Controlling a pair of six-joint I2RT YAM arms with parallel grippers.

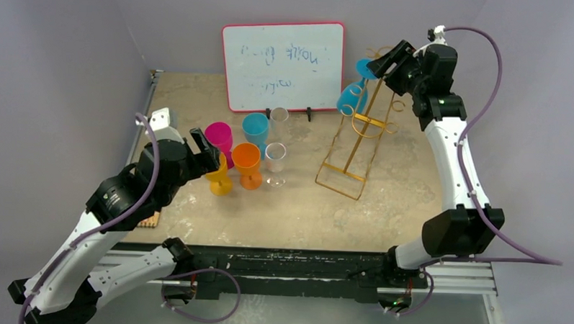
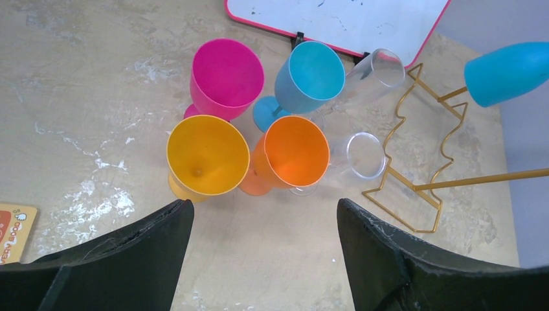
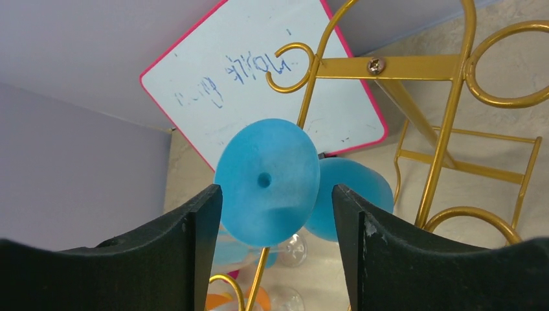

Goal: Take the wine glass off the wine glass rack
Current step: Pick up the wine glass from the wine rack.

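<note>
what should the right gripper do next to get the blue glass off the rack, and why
Probably close the right gripper on the foot of the blue wine glass: the round foot sits between the open fingers, with a gap on the right side only, while the glass hangs on the gold wine glass rack. Lifting should wait for a firm hold.

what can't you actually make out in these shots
- Writing on the red-framed whiteboard: too faint and blurred in the top view; in the right wrist view, still hard to read above the foot of the blue plastic wine glass.
- Whether the right jaws touch that foot: the right wrist view leaves it unclear.
- Orange printed card: cut off by the left wrist view's edge.
- How the glass's stem sits in the gold wire rack: hidden behind the foot.
</note>
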